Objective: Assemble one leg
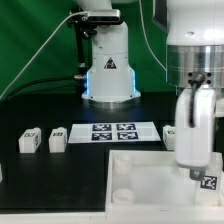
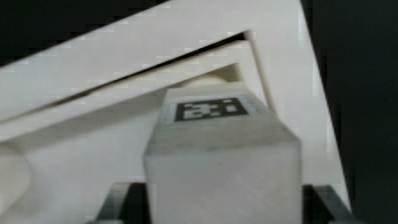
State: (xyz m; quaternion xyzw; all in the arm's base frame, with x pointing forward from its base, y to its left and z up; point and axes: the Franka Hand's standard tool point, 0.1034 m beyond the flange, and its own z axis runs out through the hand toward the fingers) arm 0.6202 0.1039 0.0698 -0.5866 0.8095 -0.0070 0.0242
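The counter is black, w/ a green backdrop behind it. Biggest item on it is the arm's base, far centre, w/ a blue glow low on its front. Next in size is the white panel, near right, w/ a round socket at its near-left corner; the wrist view shows the panel close up as angled white edges and a recessed corner, detail the exterior view doesn't give. The marker board lies flat just beyond the panel, approx centre, four tags on it.

The tool hangs over the panel's right part, closed on a leg that points down toward the panel w/ its tag at the lower end. Only the wrist view shows the grip: the leg sits between the two dark finger tips, tag facing the camera, its far end over the panel's corner recess. Can't tell whether the leg touches the panel.

Two spare legs and lie on the counter at the exterior view's left, just left of the marker board, apart from each other. Wrist view shows none of these.
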